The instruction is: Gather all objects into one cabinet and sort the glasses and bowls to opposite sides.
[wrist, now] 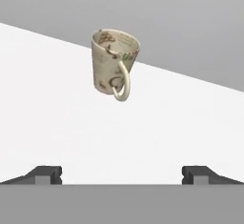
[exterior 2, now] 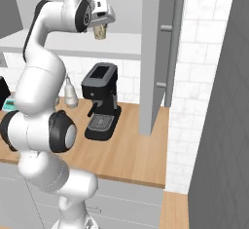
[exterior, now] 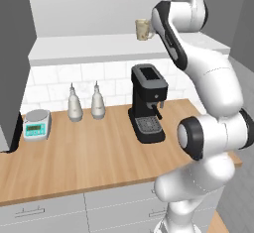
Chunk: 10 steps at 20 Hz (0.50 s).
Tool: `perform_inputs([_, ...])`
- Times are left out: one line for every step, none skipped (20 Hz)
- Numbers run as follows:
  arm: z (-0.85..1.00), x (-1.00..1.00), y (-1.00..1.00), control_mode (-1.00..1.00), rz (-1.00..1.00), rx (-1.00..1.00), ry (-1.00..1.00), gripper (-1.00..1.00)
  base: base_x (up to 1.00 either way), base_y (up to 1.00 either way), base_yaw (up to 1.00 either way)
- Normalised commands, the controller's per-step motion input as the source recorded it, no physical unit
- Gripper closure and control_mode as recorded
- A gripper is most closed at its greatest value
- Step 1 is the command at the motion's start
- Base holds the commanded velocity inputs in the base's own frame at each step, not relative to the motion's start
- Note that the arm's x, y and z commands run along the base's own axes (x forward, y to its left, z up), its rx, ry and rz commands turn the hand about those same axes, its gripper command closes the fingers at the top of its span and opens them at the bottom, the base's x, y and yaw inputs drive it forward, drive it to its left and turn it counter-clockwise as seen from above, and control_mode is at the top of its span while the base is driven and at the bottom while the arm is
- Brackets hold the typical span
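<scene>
A cream mug (wrist: 114, 63) with brown print stands upright on the cabinet's white shelf board (wrist: 52, 108), its handle turned toward the hand camera. My gripper (wrist: 121, 174) is open, and its two fingertips are well short of the mug with nothing between them. From the left base view the mug (exterior: 143, 29) sits at the right part of the shelf (exterior: 84, 47), just left of my upper arm. In the right base view my gripper (exterior 2: 108, 18) hovers close above and beside the mug (exterior 2: 100, 32). The bowl is out of view.
Below the shelf, a black coffee machine (exterior: 147, 103) stands on the wooden counter (exterior: 89, 152). Two grey bottles (exterior: 74, 104) and a small scale (exterior: 36, 124) stand to its left. An open cabinet door (exterior 2: 154, 52) with a long handle hangs right of the shelf.
</scene>
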Motion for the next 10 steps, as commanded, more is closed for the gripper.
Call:
perform_inputs([-0.46, 0.00, 0.00, -1.00, 0.09, 0.00, -0.12, -1.00, 0.00, 0.00, 0.00])
perform_inputs([-0.41, 0.00, 0.00, -1.00, 0.08, 0.00, -0.09, -1.00, 0.00, 0.00, 0.00])
perform_inputs([-0.37, 0.00, 0.00, -1.00, 0.07, 0.00, -0.10, -1.00, 0.00, 0.00, 0.00])
perform_inputs([-0.34, 0.00, 0.00, -1.00, 0.07, 0.00, -0.09, -1.00, 0.00, 0.00, 0.00])
perform_inputs([-0.29, 0.00, 0.00, -1.00, 0.06, 0.00, -0.08, -1.00, 0.00, 0.00, 0.00])
perform_inputs([-0.26, 0.00, 0.00, -1.00, 0.05, 0.00, -0.06, -1.00, 0.00, 0.00, 0.00])
perform_inputs([-0.14, 0.00, 0.00, -1.00, 0.03, 0.00, -0.01, -1.00, 0.00, 0.00, 0.00])
perform_inputs([-0.02, 0.00, 0.00, -1.00, 0.01, 0.00, 0.00, -1.00, 0.00, 0.00, 0.00])
perform_inputs([0.00, 0.00, -0.02, -1.00, 0.00, 0.00, 0.00, -1.00, 0.00, 0.00, 0.00])
perform_inputs([0.00, 0.00, 0.00, -1.00, 0.00, 0.00, 0.00, -1.00, 0.00, 0.00, 0.00])
